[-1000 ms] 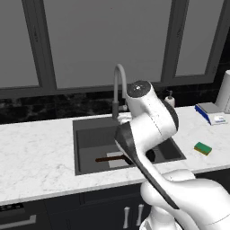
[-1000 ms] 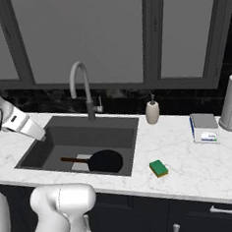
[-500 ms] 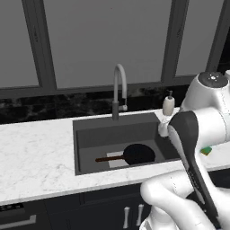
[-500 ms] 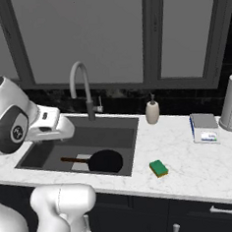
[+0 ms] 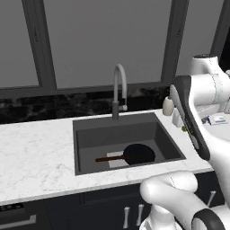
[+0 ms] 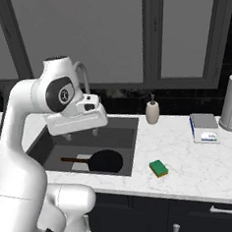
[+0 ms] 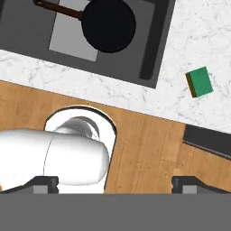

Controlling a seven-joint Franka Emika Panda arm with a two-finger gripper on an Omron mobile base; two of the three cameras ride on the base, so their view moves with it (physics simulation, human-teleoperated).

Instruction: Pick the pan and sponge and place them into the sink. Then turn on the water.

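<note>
Black pan [image 6: 105, 160] lay in the dark grey sink [image 6: 129, 151], green sponge [image 6: 158, 168] sat on the marble counter [image 6: 201, 168] just right of it, gripper [image 7: 115, 184] spread wide, holding nothing.

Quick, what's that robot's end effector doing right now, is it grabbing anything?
End effector: open, holding nothing, its two dark tips spread wide apart.
</note>
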